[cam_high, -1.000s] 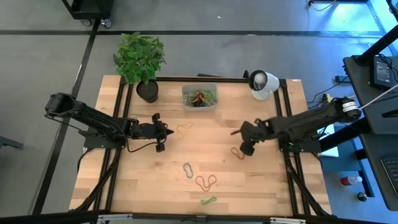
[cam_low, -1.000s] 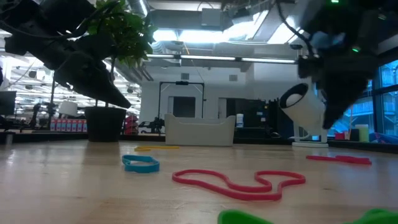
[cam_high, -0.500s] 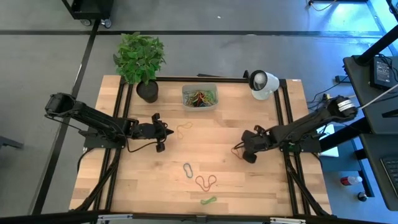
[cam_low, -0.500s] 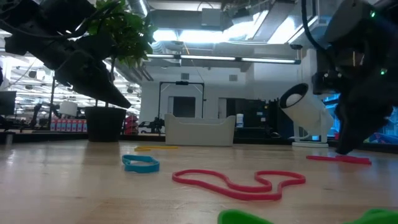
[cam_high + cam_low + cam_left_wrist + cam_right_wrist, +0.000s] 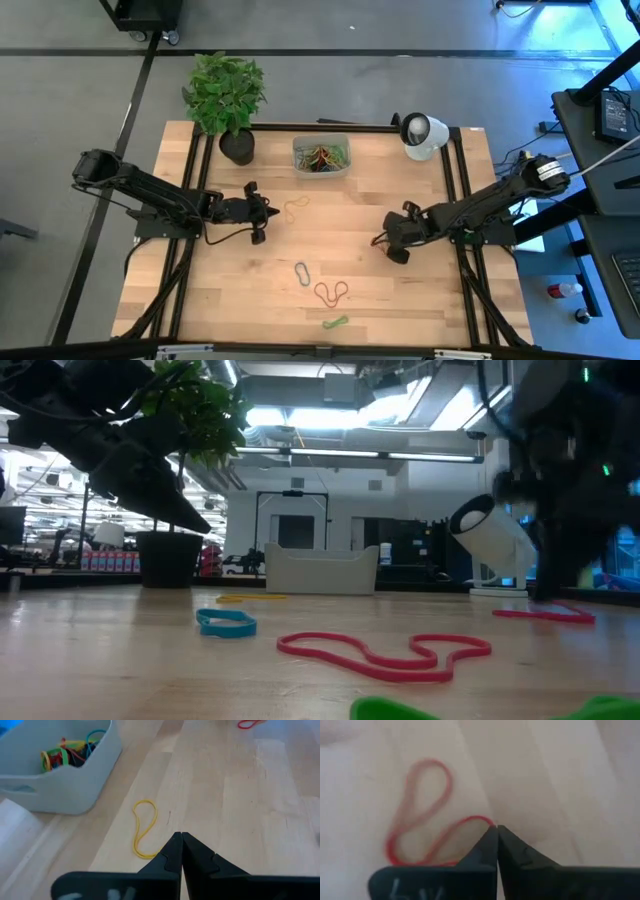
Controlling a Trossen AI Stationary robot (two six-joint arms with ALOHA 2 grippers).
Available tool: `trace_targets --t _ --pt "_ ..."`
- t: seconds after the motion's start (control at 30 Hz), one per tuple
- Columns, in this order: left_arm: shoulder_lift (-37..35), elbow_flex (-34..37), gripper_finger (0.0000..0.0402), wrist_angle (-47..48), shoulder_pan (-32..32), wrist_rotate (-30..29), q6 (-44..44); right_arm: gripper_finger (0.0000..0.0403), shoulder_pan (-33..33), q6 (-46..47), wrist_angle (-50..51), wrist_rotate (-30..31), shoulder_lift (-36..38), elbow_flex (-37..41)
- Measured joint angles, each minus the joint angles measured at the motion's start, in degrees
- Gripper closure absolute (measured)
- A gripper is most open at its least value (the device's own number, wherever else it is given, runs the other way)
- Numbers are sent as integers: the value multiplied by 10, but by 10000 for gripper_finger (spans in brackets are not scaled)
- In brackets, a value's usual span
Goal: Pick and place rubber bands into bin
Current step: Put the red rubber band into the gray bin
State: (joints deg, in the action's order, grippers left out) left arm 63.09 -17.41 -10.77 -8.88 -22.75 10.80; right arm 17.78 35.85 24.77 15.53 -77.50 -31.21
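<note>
At right pincer [image 5: 497, 831] tips: red band [image 5: 422, 815]

Rubber bands and the bin

The grey bin [image 5: 321, 157] sits at the table's far edge, holding a tangle of coloured bands [image 5: 322, 157]. 5 loose bands lie flat: yellow [image 5: 294, 207], blue [image 5: 302, 272], twisted red [image 5: 331, 292], green [image 5: 335, 322], red [image 5: 425, 815].

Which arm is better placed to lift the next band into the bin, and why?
Right. The right gripper is down at the red band, fingers shut at its edge. The left gripper waits beside the yellow band, not touching it, though nearer the bin.
</note>
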Motion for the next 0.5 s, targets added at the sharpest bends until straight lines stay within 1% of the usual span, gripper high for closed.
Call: trace_targets --t 0.13,0.23,0.4,0.5 --pt "0 0 397 -8 0 -5 -30 400 -19 -46 6 45 8 -48" --pt "0 0 399 -21 0 -6 -33 401 -46 -90 1 53 10 -102" --pt "0 0 399 -47 0 -6 -65 401 -103 -202 1 58 7 -205" --pt "0 0 399 -47 0 -6 -78 402 -141 -267 -9 71 -3 -269"
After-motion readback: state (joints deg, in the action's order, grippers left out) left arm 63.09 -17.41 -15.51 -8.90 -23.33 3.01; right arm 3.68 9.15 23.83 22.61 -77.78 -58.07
